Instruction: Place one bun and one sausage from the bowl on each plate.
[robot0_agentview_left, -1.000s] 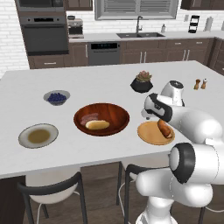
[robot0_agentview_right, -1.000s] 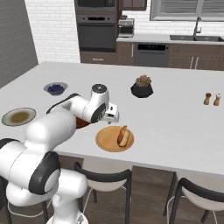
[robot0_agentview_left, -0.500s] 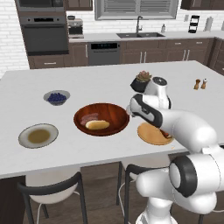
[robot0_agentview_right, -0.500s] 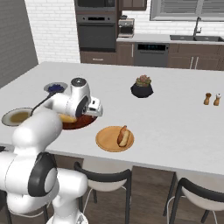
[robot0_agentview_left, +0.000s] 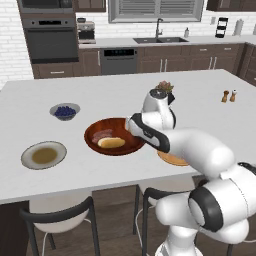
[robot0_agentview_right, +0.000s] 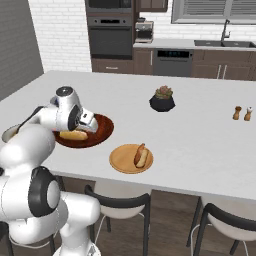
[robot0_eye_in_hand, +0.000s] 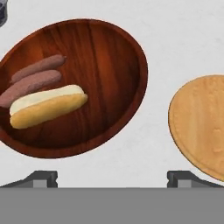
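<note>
We see the gripper (robot0_eye_in_hand: 112, 177) with jaws wide apart and empty, above the bowl (robot0_eye_in_hand: 109, 52). The bun (robot0_eye_in_hand: 48, 106) looks soft and light. We judge a gentle hold across its narrow middle best.

A kitchen: wall oven (robot0_agentview_left: 48, 38), sink (robot0_agentview_left: 160, 39), island counter (robot0_agentview_left: 120, 95).

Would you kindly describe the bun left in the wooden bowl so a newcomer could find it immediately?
On the white island counter, find the reddish-brown wooden bowl beside the orange-tan plate. Inside lies the bun, pale and cream-topped, next to two darker brown sausages.
</note>
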